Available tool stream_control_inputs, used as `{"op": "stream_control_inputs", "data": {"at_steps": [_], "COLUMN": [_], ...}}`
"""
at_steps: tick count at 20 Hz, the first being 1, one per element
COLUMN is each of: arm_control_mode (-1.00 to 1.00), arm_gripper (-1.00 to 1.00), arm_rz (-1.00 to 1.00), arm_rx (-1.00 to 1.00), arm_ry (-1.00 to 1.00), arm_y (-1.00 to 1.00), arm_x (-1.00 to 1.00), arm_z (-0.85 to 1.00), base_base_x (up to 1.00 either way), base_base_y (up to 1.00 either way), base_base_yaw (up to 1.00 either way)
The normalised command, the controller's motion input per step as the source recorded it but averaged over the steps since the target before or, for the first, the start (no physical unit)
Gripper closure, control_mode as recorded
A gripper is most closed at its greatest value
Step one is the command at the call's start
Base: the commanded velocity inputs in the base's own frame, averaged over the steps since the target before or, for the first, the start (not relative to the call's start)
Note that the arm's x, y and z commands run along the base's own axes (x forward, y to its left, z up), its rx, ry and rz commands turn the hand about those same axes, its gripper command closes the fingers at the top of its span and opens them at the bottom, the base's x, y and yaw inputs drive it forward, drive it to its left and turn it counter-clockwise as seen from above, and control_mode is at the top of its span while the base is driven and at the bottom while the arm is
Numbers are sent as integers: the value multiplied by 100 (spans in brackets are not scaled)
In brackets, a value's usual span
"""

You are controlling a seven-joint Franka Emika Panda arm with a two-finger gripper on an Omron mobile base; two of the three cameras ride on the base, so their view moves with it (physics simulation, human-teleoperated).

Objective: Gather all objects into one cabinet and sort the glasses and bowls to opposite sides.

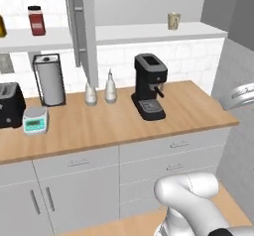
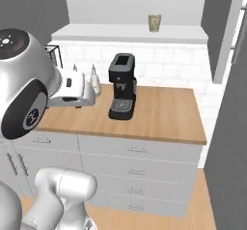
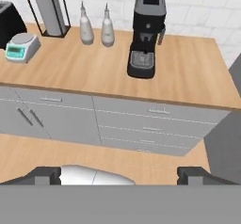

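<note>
A: Jaws?
B: Spread wide, nothing btwn them. Gripper (image 3: 117, 173) hangs over the wooden floor (image 3: 56, 152), in front of the grey base cabinets (image 3: 117, 119), looking down at the surface (image 3: 188, 77).
A: What's on the surface, front to back?
B: Left end, a small teal scale (image 1: 35, 119), w/ a black toaster (image 1: 10, 103) just beside it at the frame edge. Middle-right, a black coffee machine (image 1: 150, 85), upright, well apart from the scale. Further back near the tiled wall: paper towel holder (image 1: 48, 79) and two white spouted bottles (image 1: 99, 88) side by side.
A: Task stuff?
B: Beige mug (image 1: 173, 21) stands upright on the white shelf board (image 1: 149, 31) of the wall cabinet, right part, above and behind the coffee machine. Also seen in right base view (image 2: 154, 22).
A: Other shelf?
B: Left of the open grey cabinet door (image 1: 82, 27), a red jar (image 1: 36, 20) w/ dark lid.
</note>
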Motion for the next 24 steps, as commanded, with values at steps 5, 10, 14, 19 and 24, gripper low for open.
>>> {"op": "stream_control_inputs", "data": {"at_steps": [5, 10, 14, 19, 24], "arm_control_mode": [100, 100, 100, 100, 100], "arm_gripper": [-100, -100, -100, -100, -100], "arm_rz": [0, 0, 0, 0, 0], "arm_rx": [0, 0, 0, 0, 0], "arm_ry": [0, 0, 0, 0, 0], "arm_y": [0, 0, 0, 0, 0], "arm_x": [0, 0, 0, 0, 0], "arm_z": [0, 0, 0, 0, 0], "base_base_x": [68, 78, 71, 100, 100], "base_base_y": [-54, 0, 24, 0, 6], "base_base_yaw": [4, 6, 3, 10, 14]}}
